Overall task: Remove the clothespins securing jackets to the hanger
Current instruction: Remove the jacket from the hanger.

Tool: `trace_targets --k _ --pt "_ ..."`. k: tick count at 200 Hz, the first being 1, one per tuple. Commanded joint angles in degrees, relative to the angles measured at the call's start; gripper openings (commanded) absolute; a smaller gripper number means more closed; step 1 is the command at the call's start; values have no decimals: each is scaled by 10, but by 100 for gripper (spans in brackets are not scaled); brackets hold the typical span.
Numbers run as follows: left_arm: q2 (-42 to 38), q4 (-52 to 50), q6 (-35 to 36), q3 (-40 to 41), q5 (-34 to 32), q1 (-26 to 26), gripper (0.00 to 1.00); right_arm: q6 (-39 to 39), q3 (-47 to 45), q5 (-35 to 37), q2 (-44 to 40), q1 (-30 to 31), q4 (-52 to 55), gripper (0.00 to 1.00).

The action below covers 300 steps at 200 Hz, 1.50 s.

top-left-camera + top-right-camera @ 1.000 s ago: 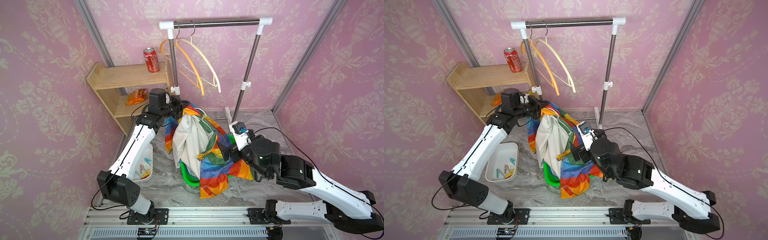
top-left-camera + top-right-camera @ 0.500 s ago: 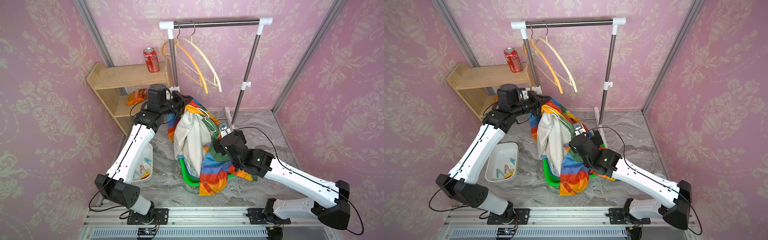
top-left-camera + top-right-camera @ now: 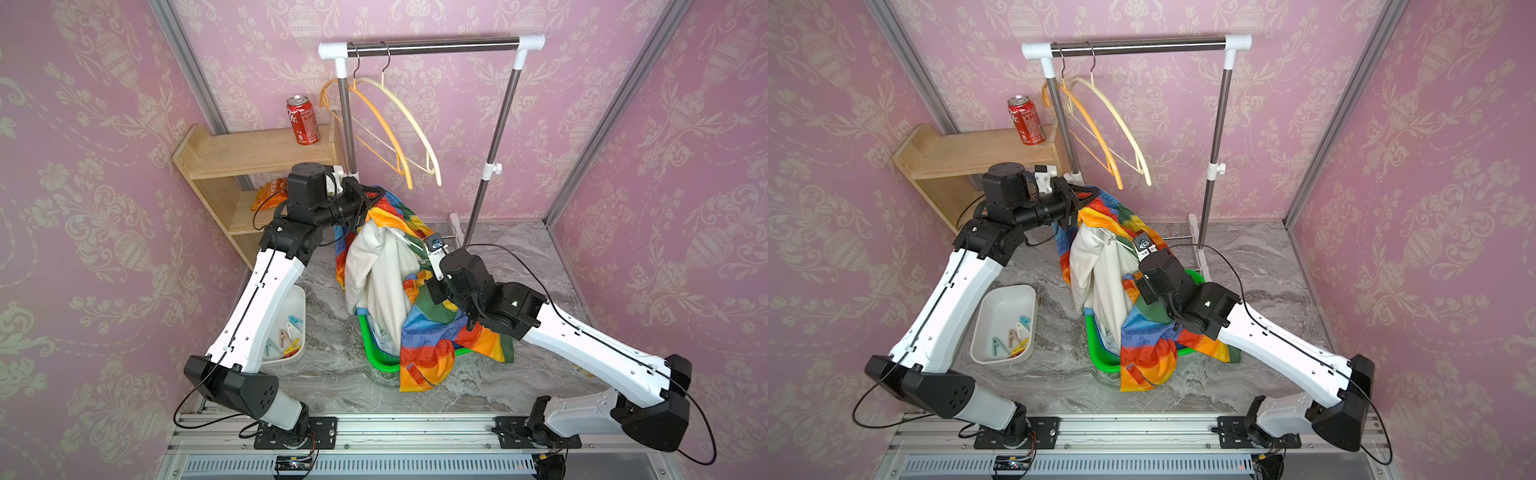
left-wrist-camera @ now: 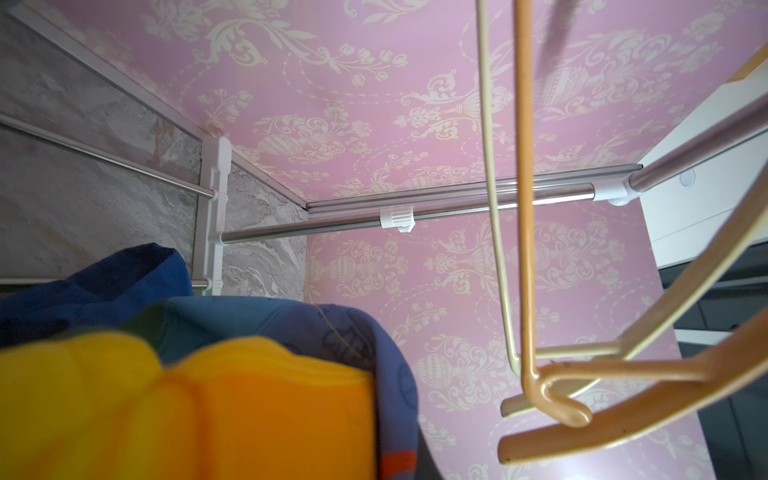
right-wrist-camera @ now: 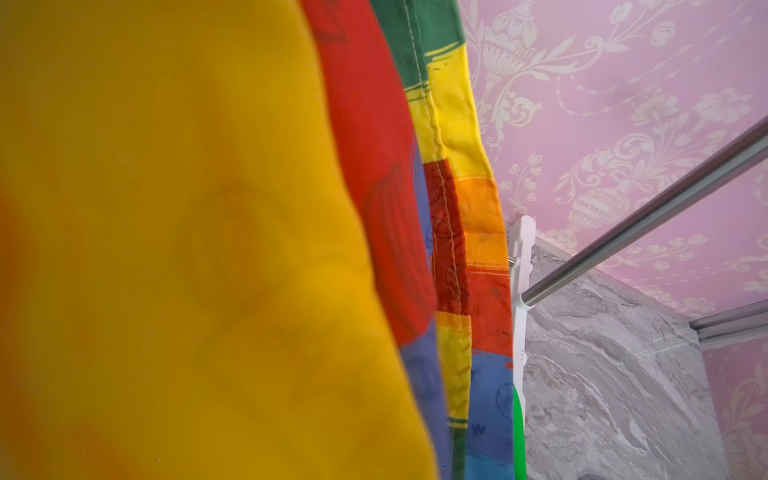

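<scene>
A rainbow patchwork jacket with cream lining hangs from my left gripper, which is shut on its top edge above a green basket. Its bright cloth fills the near part of the left wrist view and of the right wrist view, hiding both sets of jaws. My right arm's wrist presses against the jacket's right side, and its fingers are lost in the folds. Several clothespins lie in a white bin.
A clothes rack stands at the back with two bare hangers on it. Its post rises just behind my right wrist. A wooden shelf at back left carries a red can and a snack bag.
My right arm has swung in from the right to the jacket and its gripper has gone from open to shut. The left gripper lifted the jacket's top slightly.
</scene>
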State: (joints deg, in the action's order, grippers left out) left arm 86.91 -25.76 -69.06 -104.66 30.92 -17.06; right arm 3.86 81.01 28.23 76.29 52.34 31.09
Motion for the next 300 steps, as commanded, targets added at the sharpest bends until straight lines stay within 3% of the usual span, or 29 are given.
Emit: trace_targets --k 1,6,10,16,22,53,77,98,125,146,188,202,230,237,248,274,300 --pt "-32 -58 154 -20 -30 -1 43 -34 105 -35 -29 -4 53 0" --pt "-37 -65 182 -25 -35 -1 51 -40 133 -38 -30 -7 70 0" --pt "-42 -70 204 -28 -37 -1 71 -43 157 -41 -29 -9 85 0" --pt "-48 -77 239 -36 -40 -1 90 -45 194 -42 -25 -13 110 0" --pt "-54 -90 272 -50 -45 -1 99 -45 232 -46 -18 -15 134 0" --pt "-92 -130 406 -92 -95 -1 99 -36 411 -92 42 -21 238 0" --pt "-151 -70 441 -47 -138 -1 99 -39 509 -103 95 -21 287 0" --pt "-186 -77 467 -9 -150 -1 99 -59 572 -113 127 -21 314 0" --pt "-224 -11 473 100 -120 -8 99 -75 629 -148 145 -23 320 0" --pt "-217 -11 513 110 -146 -34 99 -71 658 -169 151 -25 324 0" --pt "-169 -4 652 105 -304 -144 99 -35 619 -212 130 -25 300 0" --pt "-165 30 667 119 -343 -156 89 -26 593 -209 115 -25 284 0" --pt "-181 82 695 142 -438 -159 25 -23 569 -181 90 -25 272 0" --pt "-190 96 701 149 -471 -160 12 -21 566 -179 86 -25 273 0" --pt "-199 107 723 153 -513 -160 0 -19 561 -183 79 -25 272 0" --pt "-209 122 777 138 -557 -160 0 -27 564 -203 69 -25 289 1" --pt "-189 144 864 62 -573 -160 0 -55 601 -210 71 -25 352 0"
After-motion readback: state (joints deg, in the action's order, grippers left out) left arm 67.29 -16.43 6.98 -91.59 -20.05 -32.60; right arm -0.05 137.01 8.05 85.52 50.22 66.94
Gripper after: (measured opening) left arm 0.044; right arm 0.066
